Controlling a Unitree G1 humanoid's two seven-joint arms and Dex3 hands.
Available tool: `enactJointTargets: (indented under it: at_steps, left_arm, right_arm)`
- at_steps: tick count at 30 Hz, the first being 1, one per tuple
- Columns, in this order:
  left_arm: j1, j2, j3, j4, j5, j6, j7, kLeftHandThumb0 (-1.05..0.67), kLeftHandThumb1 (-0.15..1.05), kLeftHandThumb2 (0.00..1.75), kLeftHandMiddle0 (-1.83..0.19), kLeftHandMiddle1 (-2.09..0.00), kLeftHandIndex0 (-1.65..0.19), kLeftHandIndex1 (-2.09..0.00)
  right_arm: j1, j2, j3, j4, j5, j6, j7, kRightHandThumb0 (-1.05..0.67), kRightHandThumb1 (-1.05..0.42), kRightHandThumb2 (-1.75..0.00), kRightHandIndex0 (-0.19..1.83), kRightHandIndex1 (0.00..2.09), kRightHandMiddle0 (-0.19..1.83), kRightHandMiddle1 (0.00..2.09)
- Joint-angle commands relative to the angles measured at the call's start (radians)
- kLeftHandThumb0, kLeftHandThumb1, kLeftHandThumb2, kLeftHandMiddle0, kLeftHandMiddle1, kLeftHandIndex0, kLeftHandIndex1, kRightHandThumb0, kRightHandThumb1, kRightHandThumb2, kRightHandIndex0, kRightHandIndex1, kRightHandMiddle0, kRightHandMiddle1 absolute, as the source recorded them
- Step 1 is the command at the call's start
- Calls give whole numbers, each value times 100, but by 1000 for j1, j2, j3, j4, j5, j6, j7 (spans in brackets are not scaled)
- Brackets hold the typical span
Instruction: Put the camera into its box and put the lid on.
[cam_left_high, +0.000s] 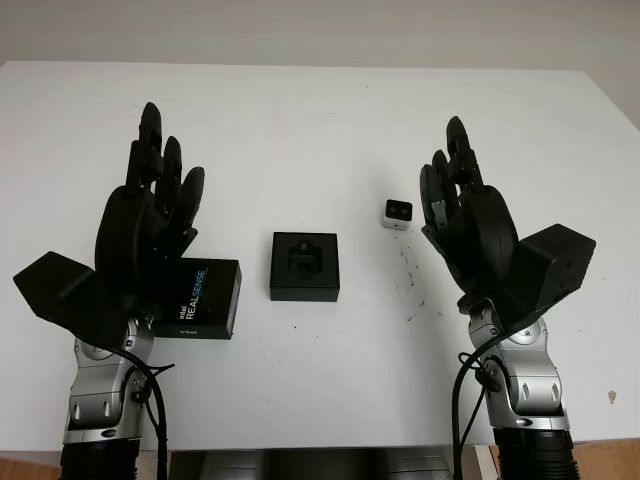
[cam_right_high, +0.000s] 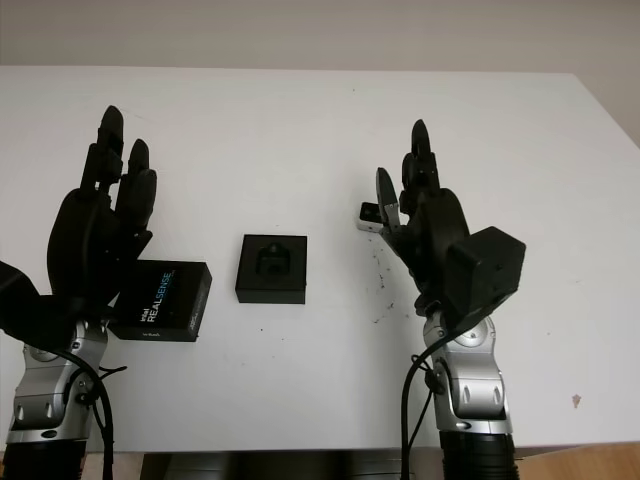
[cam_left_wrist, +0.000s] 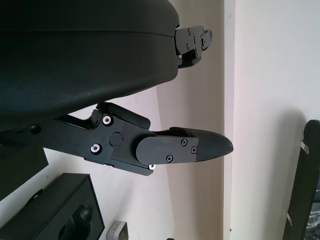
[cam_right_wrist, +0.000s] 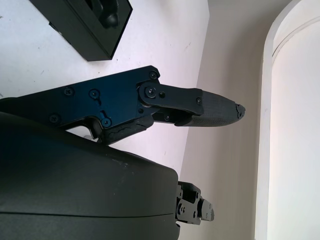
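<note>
A small white camera (cam_left_high: 397, 214) with a dark front lies on the white table (cam_left_high: 320, 120), right of centre. The black open box (cam_left_high: 304, 265) with a moulded insert sits in the middle of the table. Its black lid (cam_left_high: 200, 298), printed REALSENSE, lies to the left of the box. My left hand (cam_left_high: 150, 215) is raised above the table at the left, open, just over the lid's left end. My right hand (cam_left_high: 465, 215) is raised at the right, open, just right of the camera. The box (cam_right_wrist: 92, 25) and the camera (cam_left_wrist: 118, 231) also appear in the wrist views.
The table's front edge (cam_left_high: 320, 447) runs just before my arms. Small dark specks (cam_left_high: 410, 280) mark the surface below the camera.
</note>
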Motion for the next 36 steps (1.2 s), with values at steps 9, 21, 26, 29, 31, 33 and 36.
enactJointTargets:
  at_steps: [9, 21, 26, 29, 31, 33, 36]
  left_arm:
    - [21, -5, 2, -28, -18, -3, -5, -62, 105, 38, 17, -5, 18, -4]
    - [29, -19, -9, -38, -14, 9, 8, -63, 105, 39, 17, -5, 18, -5]
    - [25, -20, -9, -19, -23, -9, -11, -63, 105, 40, 19, -3, 19, -3]
    - [26, -21, -8, -19, -18, -10, -8, -64, 105, 41, 19, -4, 19, -3]
    - [25, -21, -7, -17, -24, -12, -13, -63, 105, 42, 19, -4, 19, -3]
    - [24, -20, -6, -17, -31, -13, -20, -63, 105, 42, 19, -2, 19, -2]
    - [22, -21, -4, -20, -37, -8, -22, -63, 105, 40, 19, 0, 19, 0]
  right_arm:
    - [10, -6, 11, -52, 0, 33, 4, -69, -105, -52, -16, 5, -14, 5]
    - [-123, -185, -1, 13, -185, -15, -9, -60, -92, -4, 8, 15, 7, 13]
    - [-238, -314, 55, 135, -404, -72, -50, -62, -86, -4, 23, 22, 19, 24]
    - [-284, -354, 78, 207, -460, -100, -49, -57, -83, -4, 22, 21, 19, 26]
    - [-313, -383, 101, 257, -501, -120, -46, -55, -82, -4, 21, 19, 19, 26]
    - [-347, -410, 133, 307, -554, -126, -44, -58, -81, -4, 24, 21, 20, 27]
    - [-398, -445, 180, 373, -615, -115, -7, -58, -79, -5, 25, 24, 20, 35]
